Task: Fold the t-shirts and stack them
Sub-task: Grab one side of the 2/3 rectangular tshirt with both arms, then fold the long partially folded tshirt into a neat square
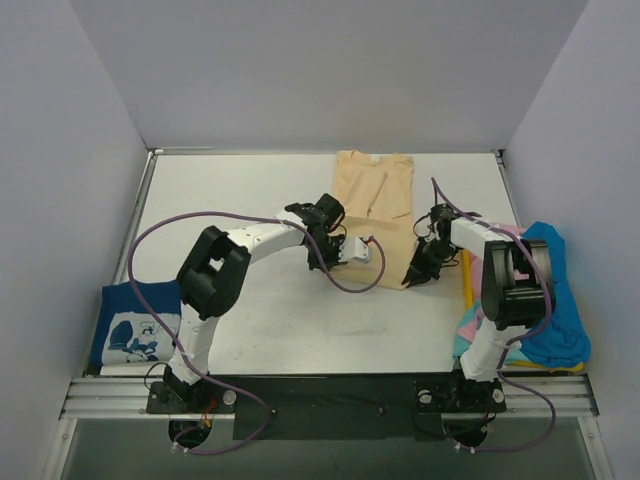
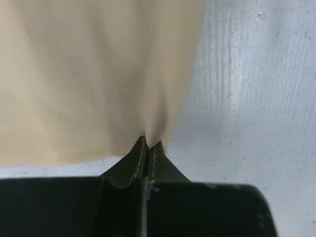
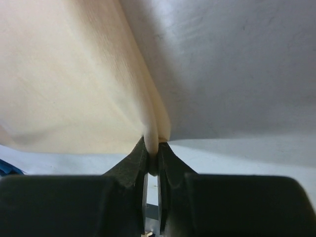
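My left end effector is pinched tight on the near edge of the tan t-shirt. My right end effector pinches a fold of it too. The shirt lies on the worktop, far middle.

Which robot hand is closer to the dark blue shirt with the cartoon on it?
Left. The left gripper pinches the tan shirt mid-table, to the right of the navy cartoon shirt; the right gripper pinches the same shirt farther right.
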Controlling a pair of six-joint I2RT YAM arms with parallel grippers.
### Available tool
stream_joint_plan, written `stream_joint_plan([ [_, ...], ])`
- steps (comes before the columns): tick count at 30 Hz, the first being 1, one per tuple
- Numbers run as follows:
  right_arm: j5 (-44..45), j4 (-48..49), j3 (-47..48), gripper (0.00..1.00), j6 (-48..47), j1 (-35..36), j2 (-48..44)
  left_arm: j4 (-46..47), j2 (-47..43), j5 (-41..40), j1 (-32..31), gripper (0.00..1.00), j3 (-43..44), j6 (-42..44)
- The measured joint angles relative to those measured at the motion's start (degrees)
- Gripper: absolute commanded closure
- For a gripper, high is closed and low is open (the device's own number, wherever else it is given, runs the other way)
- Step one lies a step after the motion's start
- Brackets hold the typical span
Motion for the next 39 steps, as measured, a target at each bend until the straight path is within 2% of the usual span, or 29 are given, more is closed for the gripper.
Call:
stream_joint_plan([
  [4,-0.76,-1.42,-2.23,1.00,-1.81,0.35,-3.65,-2.60,-1.42,1.68,-0.02,1.00,-1.01,-0.98],
  [8,-2.51,-5.79,-5.77,1.00,-3.91,2.95,-11.65,-7.87,-8.50,4.63,-0.57,1.00,-6.12,-1.20],
  [16,-9.49,-19.19,-13.64,1.00,-5.64,13.05,-34.29,-26.67,-28.96,13.79,-4.44,1.00,-13.46,3.74],
  [19,-12.85,-23.10,-14.12,1.00,-4.76,19.08,-41.97,-30.18,-33.70,17.05,-5.09,1.00,-15.15,4.98],
  [22,-15.98,-25.11,-13.79,1.00,-3.76,22.58,-45.03,-32.94,-36.63,19.69,-4.72,1.00,-15.93,4.63],
  [24,-16.90,-25.97,-12.94,1.00,-3.61,22.12,-43.95,-33.66,-37.48,21.79,-3.26,1.00,-15.82,4.31],
  [27,-18.38,-26.23,-9.73,1.00,-4.37,19.91,-38.56,-34.42,-37.13,24.06,2.34,1.00,-14.43,2.43],
  [31,-20.65,-24.96,-1.86,1.00,-6.67,12.13,-26.97,-34.45,-33.68,24.96,10.51,1.00,-9.46,-1.86],
  [33,-21.38,-24.41,4.39,1.00,-7.72,8.33,-20.98,-33.42,-30.77,24.70,12.79,1.00,-6.67,-4.35],
  [39,-21.64,-21.90,16.15,1.00,-9.81,4.24,-6.51,-28.92,-17.40,21.99,16.98,1.00,5.99,-10.97],
])
